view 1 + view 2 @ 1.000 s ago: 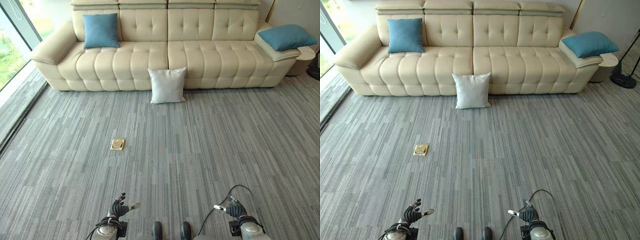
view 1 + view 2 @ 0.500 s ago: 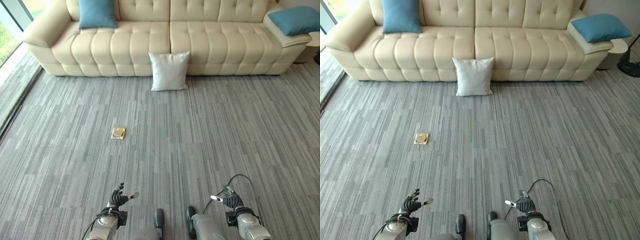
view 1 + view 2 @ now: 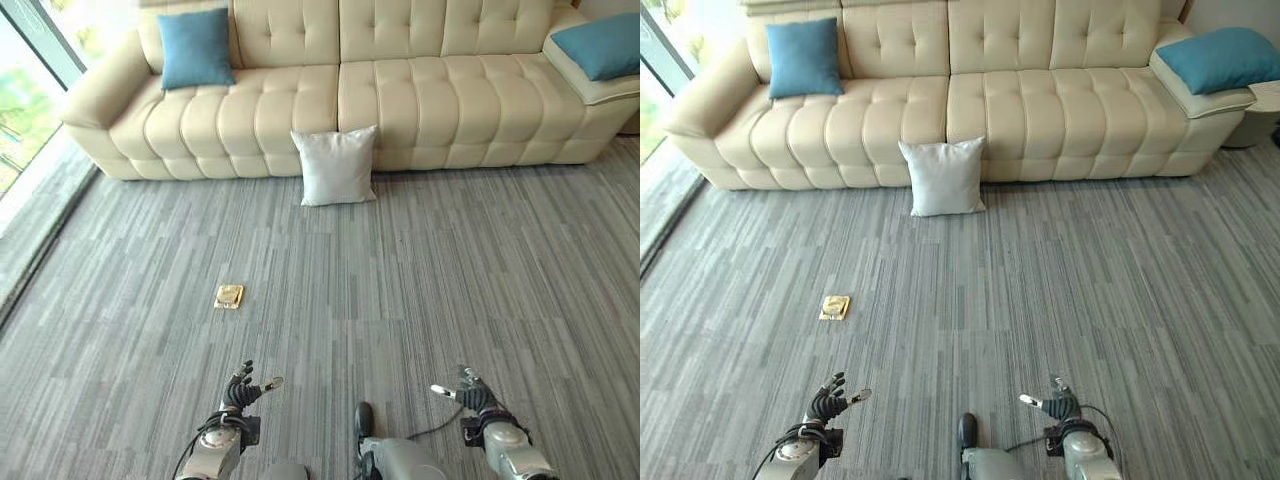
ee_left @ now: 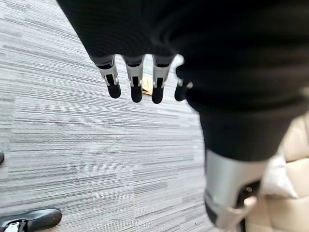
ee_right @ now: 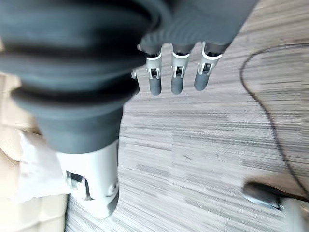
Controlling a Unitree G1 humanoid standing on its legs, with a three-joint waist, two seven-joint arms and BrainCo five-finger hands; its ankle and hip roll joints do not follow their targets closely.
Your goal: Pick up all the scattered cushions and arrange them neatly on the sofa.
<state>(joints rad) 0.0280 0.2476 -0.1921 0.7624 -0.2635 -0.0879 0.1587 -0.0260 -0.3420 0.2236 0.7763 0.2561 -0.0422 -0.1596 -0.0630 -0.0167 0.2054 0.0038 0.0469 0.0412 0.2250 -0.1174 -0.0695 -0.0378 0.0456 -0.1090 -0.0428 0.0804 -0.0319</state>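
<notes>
The white cushion [image 3: 336,165] leans against the cream sofa [image 3: 400,95] front, on the grey carpet [image 3: 450,270]; two blue cushions [image 3: 804,57] already sit on the sofa. Since a moment ago the whole view has shifted, probably camera motion, so the approach continues. Left hand [image 3: 241,392] and right hand [image 3: 474,396] hang relaxed, fingers straight, empty, as before. A small brass floor plate [image 3: 229,296] lies between.

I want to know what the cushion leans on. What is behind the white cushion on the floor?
The cream sofa's front stands directly behind the white cushion, near the middle seam. The strip of sofa base and carpet right behind the cushion is covered.
</notes>
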